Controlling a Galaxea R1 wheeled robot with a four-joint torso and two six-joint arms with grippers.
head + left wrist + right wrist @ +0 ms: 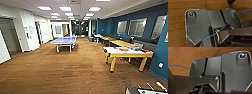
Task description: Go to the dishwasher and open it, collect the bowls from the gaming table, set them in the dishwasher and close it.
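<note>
The gaming table (130,55), white-topped with a yellow edge and yellow legs, stands at the right against the teal wall, a few metres ahead. Colourful items (124,49) lie on its top, too blurred to tell bowls from boxes. The dishwasher is out of view. Both wrist views look down on brown carpet (176,25) past the robot's own dark plate.
A blue table-tennis table (63,40) stands in the middle distance left of centre. Yellow-orange tables (121,43) line the right wall further back. A corner of a foosball table (147,90) with rods sits at the lower right. Open brown carpet (62,70) stretches ahead.
</note>
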